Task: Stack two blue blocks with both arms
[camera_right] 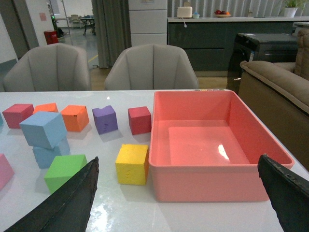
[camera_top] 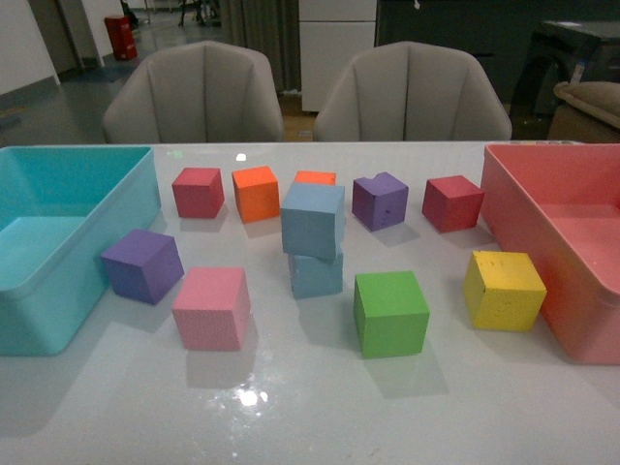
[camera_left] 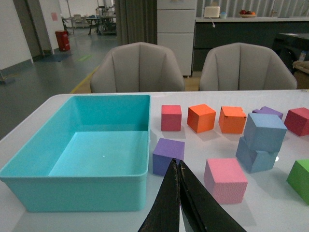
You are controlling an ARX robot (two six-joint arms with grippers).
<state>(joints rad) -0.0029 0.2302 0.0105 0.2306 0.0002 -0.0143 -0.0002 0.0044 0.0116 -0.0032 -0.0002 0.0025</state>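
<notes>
Your white desk (camera_top: 310,417) carries a turquoise bin (camera_top: 58,242) at 9 o'clock and a pink bin (camera_top: 562,242) at 3 o'clock. At centre, the upper blue block (camera_top: 313,218) sits skewed on the lower blue block (camera_top: 317,273), stacked. Your left gripper (camera_left: 179,193) has its jaws closed on nothing; your right gripper (camera_right: 178,203) has its jaws wide apart.

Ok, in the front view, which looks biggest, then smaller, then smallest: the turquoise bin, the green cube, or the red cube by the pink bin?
1. Turquoise bin, biggest by far, though cut off at the edge.
2. Green cube.
3. Red cube.

The green cube sits nearer the camera, so the two cubes may really be the same size.
</notes>
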